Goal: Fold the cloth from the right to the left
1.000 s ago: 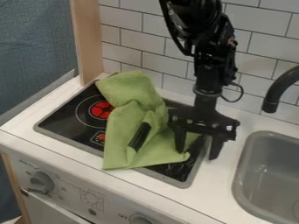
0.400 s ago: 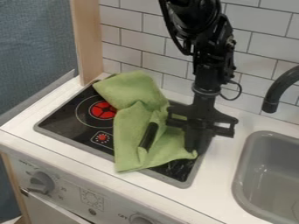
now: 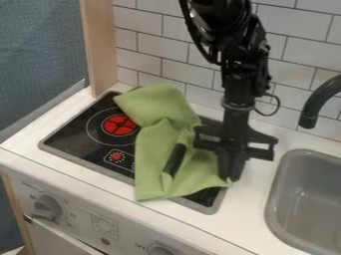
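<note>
The near corner of the green cloth (image 3: 152,169) has slid right and nearer, onto the counter (image 3: 80,172). Just beyond, at the right corner, the fingers (image 3: 232,177) have closed and seem to pinch fabric. The cloth lies across the stovetop (image 3: 70,137), dragged rightward, so the leftward fold apparently remains to be made.

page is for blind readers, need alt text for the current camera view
A black robot gripper pinches the lower right corner of a crumpled green cloth lying across a black cooktop. A black, stick-like object lies on the cloth. To the right are a grey sink and black faucet, with white tiles behind.
</note>
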Action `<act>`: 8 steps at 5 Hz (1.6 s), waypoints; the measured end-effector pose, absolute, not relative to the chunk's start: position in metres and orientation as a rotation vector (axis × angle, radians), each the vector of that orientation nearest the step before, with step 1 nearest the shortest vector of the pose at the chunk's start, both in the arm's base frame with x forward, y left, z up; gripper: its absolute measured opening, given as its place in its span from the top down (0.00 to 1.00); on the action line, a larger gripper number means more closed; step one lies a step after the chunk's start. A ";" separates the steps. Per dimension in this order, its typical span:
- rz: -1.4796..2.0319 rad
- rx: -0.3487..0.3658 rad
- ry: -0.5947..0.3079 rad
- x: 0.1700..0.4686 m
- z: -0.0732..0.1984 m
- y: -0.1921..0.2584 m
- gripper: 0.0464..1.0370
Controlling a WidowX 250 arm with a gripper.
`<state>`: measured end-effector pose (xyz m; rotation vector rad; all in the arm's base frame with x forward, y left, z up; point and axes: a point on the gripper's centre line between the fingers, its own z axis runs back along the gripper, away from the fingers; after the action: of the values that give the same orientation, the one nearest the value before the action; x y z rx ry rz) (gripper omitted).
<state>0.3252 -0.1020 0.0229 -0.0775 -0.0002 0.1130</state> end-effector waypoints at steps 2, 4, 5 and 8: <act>0.098 -0.104 -0.063 0.322 0.078 -0.096 0.99; 0.238 -0.154 -0.048 0.338 0.107 -0.035 0.99; 0.320 -0.160 -0.052 0.339 0.108 -0.001 0.99; 0.474 -0.110 -0.039 0.336 0.085 0.060 0.99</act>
<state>0.3356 0.0604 0.0846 -0.1104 -0.0390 0.4737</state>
